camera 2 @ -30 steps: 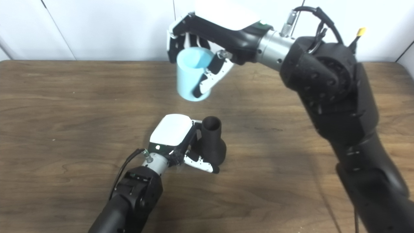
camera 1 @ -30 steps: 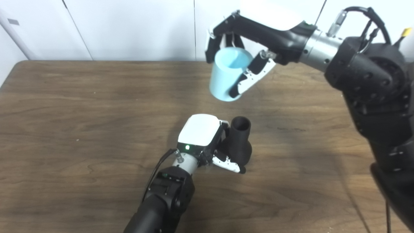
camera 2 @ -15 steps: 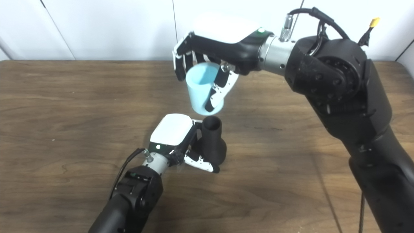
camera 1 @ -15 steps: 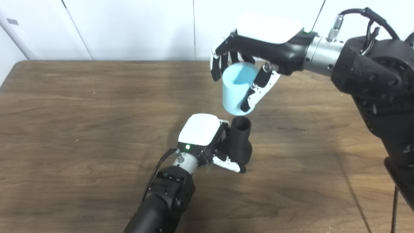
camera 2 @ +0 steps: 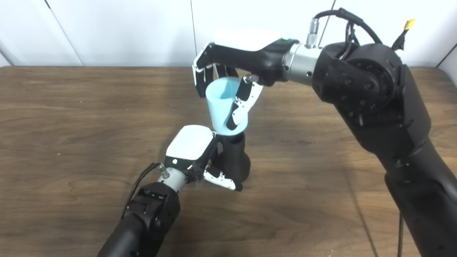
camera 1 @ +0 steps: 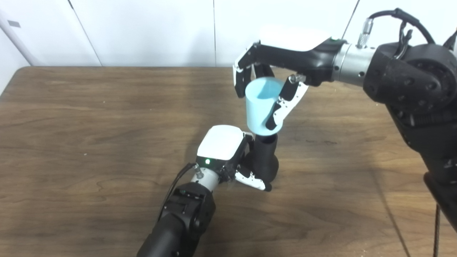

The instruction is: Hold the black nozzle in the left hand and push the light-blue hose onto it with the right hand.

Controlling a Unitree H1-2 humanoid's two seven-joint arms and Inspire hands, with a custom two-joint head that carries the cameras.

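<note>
Left eye view shows the black nozzle (camera 1: pixel 265 157) standing upright near the centre of the wooden table (camera 1: pixel 89 117). I read it as matte black, with a wide rounded lower body narrowing to a straight round neck that points up. My left hand (camera 1: pixel 228 153) sits at 9 o'clock of the nozzle, fingers wrapped around the lower body, thumb (camera 1: pixel 251 181) crossing its front near the base.

I see the light-blue hose (camera 1: pixel 263 107) as a short, smooth, pale-blue tube, open at the top, slightly tilted with its upper end leaning toward 11 o'clock. It sits directly at 12 o'clock of the nozzle neck. Its lower end meets the top of the neck; I cannot tell whether it has slid over the rim or only touches it. My right hand (camera 1: pixel 275 82) comes in from 2 o'clock and is closed on the hose, fingers (camera 1: pixel 238 80) on its far side, thumb (camera 1: pixel 280 105) down its near side.

Table surface is dark brown wood grain with a rounded far-left corner at 10 o'clock. Behind it, at 12 o'clock, stand plain white wall panels (camera 1: pixel 150 32) with thin dark vertical seams.
</note>
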